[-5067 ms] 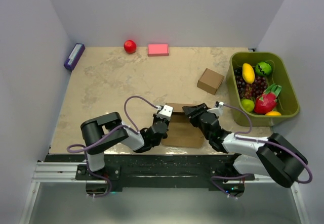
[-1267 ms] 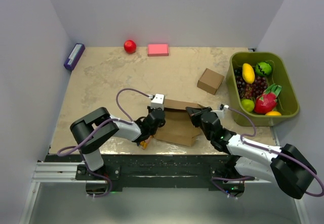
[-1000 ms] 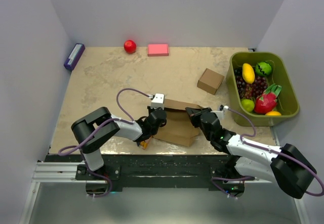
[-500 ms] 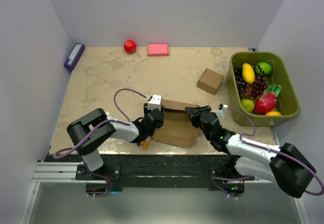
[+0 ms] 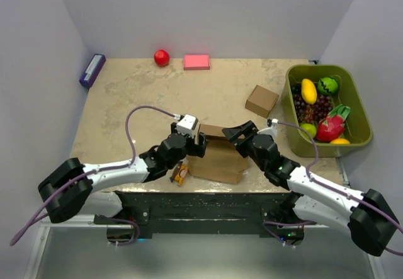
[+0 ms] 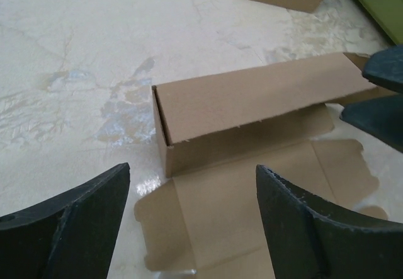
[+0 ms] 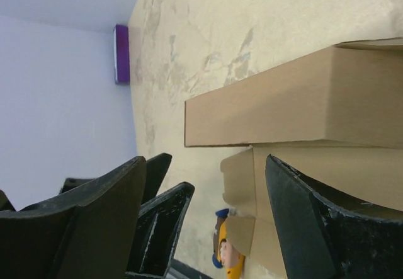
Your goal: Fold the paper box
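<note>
The paper box (image 5: 217,156) lies near the table's front edge: a long folded section (image 6: 252,102) stands up at its far side, with flat flaps spread toward me (image 7: 296,102). My left gripper (image 5: 196,138) is open at the box's left end, and in its wrist view the jaws (image 6: 192,169) stand wide over the flat flap with nothing between them. My right gripper (image 5: 238,134) is open at the right end, jaws (image 7: 206,160) apart and empty. Neither touches the cardboard.
A small yellow-and-blue item (image 5: 179,174) lies partly under the box's front-left flap. A smaller cardboard cube (image 5: 261,101) sits behind on the right, beside a green bin (image 5: 318,68) of fruit. A red ball (image 5: 162,57), pink block (image 5: 196,62) and purple box (image 5: 92,70) line the back.
Both grippers have opened and let go of the box. The left arm has stretched out lower to the left, and both grippers have drawn slightly back from the cardboard.
</note>
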Robot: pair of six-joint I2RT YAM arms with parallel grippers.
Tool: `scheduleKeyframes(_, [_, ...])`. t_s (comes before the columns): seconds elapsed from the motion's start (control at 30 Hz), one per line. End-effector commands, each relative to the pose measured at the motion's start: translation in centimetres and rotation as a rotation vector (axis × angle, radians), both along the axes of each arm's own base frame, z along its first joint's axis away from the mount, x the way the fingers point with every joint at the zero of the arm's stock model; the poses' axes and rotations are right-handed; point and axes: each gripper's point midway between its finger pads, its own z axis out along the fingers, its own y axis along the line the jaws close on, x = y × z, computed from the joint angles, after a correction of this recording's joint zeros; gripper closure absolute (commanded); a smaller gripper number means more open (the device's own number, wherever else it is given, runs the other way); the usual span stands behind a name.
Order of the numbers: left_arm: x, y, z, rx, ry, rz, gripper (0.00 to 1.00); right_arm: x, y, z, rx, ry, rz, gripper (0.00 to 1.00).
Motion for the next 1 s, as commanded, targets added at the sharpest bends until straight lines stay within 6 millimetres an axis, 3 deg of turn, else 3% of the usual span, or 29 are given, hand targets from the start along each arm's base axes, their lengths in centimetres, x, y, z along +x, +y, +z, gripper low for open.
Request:
scheduleKeyframes(0.0, [-1.0, 0.0, 2.6, -0.016, 0.051, -0.113, 0.12, -1.4, 1.2, 2.1, -0.133, -0.041, 0.167, 0.20])
scheduleKeyframes(0.07, [-1.6, 0.0, 4.3, -0.093, 0.092, -0.174, 0.11, -2.0, 1.4, 2.7, -0.203, -0.066, 0.241, 0.20])
scheduleKeyframes(0.17, [0.2, 1.9, 7.6, -0.189, 0.108, -0.176, 0.11, -2.5, 1.6, 4.6, -0.313, -0.112, 0.328, 0.20])
scheduleKeyframes(0.2, [0.4, 2.1, 8.3, -0.203, 0.114, -0.187, 0.10, -2.4, 1.6, 6.1, -0.345, -0.121, 0.343, 0.18])
scheduleKeyframes(0.23, [0.7, 2.2, 8.8, -0.212, 0.118, -0.198, 0.10, -2.3, 1.4, 6.3, -0.408, -0.126, 0.368, 0.16])
scheduleKeyframes(0.27, [1.1, 2.3, 10.2, -0.237, 0.127, -0.238, 0.09, -2.6, 0.8, 5.3, -0.477, -0.065, 0.389, 0.16])
scheduleKeyframes(0.33, [1.1, 1.8, 10.2, -0.258, 0.186, -0.314, 0.09, -1.4, 1.3, 6.3, -0.554, -0.045, 0.419, 0.16])
scheduleKeyframes(0.37, [2.3, 2.2, 11.1, -0.279, 0.182, -0.313, 0.09, -1.2, 1.5, 7.0, -0.570, -0.040, 0.431, 0.18])
scheduleKeyframes(0.4, [2.9, 1.9, 10.0, -0.279, 0.230, -0.328, 0.11, -0.8, 1.9, 6.1, -0.595, -0.013, 0.451, 0.19])
scheduleKeyframes(0.47, [3.6, 1.3, 10.4, -0.276, 0.246, -0.371, 0.14, 0.0, 1.5, 5.7, -0.610, -0.003, 0.445, 0.19])
scheduleKeyframes(0.5, [4.0, 1.3, 8.6, -0.235, 0.287, -0.371, 0.15, 0.1, 1.4, 5.4, -0.602, 0.006, 0.455, 0.19])
scheduleKeyframes(0.63, [4.7, 1.1, 5.9, -0.184, 0.346, -0.378, 0.15, 1.2, -1.4, 3.9, -0.583, 0.059, 0.417, 0.19])
scheduleKeyframes(0.77, [4.4, 1.0, 2.7, -0.175, 0.400, -0.385, 0.15, 0.6, -2.9, 1.7, -0.581, 0.116, 0.406, 0.19])
scheduleKeyframes(0.97, [5.0, 0.5, 1.7, -0.180, 0.408, -0.398, 0.17, 0.5, -4.5, -0.6, -0.555, 0.173, 0.345, 0.25])
